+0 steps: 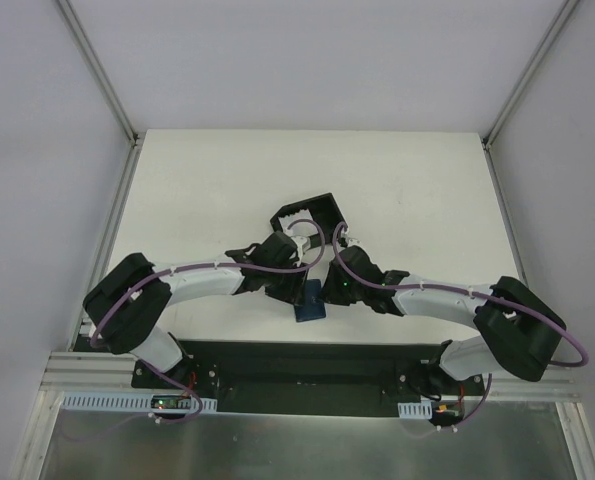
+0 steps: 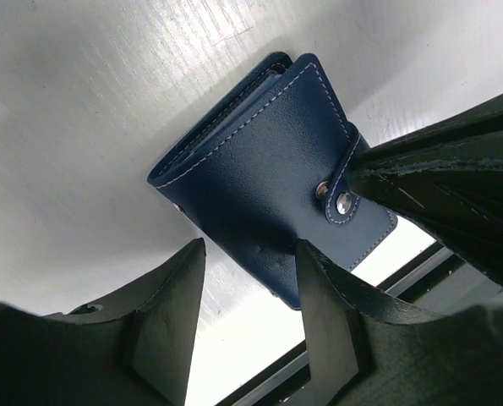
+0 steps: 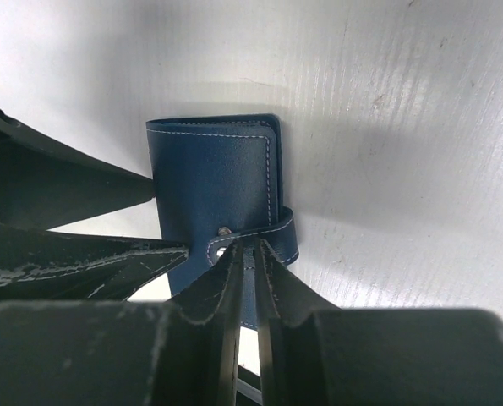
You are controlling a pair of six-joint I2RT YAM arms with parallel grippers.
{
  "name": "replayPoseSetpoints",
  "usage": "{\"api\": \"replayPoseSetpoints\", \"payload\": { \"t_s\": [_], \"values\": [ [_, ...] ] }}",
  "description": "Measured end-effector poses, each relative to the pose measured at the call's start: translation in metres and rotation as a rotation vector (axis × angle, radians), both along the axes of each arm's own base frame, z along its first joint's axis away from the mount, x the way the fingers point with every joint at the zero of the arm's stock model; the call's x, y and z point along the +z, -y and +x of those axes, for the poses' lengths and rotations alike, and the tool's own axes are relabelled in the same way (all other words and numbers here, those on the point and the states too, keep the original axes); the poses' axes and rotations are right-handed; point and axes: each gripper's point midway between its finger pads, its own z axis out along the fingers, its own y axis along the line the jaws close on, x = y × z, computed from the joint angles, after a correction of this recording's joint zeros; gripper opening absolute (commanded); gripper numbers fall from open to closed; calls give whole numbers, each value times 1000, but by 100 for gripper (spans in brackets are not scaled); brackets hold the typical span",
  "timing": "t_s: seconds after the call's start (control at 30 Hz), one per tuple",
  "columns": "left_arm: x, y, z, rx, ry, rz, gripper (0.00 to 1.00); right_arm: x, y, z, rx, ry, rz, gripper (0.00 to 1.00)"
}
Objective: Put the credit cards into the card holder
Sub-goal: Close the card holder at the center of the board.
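Near table (image 1: pixel 227 180) front: card holder (image 1: pixel 312 303), long axis near-far, tab (image 3: pixel 276 230) pinched by right fingers (image 3: pixel 220 292); left fingers (image 2: pixel 171 309) spread.

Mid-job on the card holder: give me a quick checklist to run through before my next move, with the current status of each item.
1. Grip: right claw pinches the card holder at its tab end: ok.
2. Clearance: left claw open, holding nothing: ok.
3. Holder opened for loading: folded shut, snap tab across it: not ok.
4. Whereabouts of credit cards: in the black box beyond the claws: ok.
5. Holder resting on the table or lifted: cannot tell.
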Motion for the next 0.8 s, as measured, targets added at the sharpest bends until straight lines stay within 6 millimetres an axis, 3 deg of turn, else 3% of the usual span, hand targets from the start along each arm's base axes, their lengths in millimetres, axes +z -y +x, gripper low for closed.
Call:
{"api": "replayPoseSetpoints", "payload": {
  "t_s": [0.53, 0.8],
  "values": [
    [-5, 7, 6, 2, 11, -14, 42, 14, 3, 2, -14, 31, 14, 15],
    [-5, 8, 7, 2, 14, -16, 42, 11, 6, 0, -14, 18, -2, 14]
  ]
}}
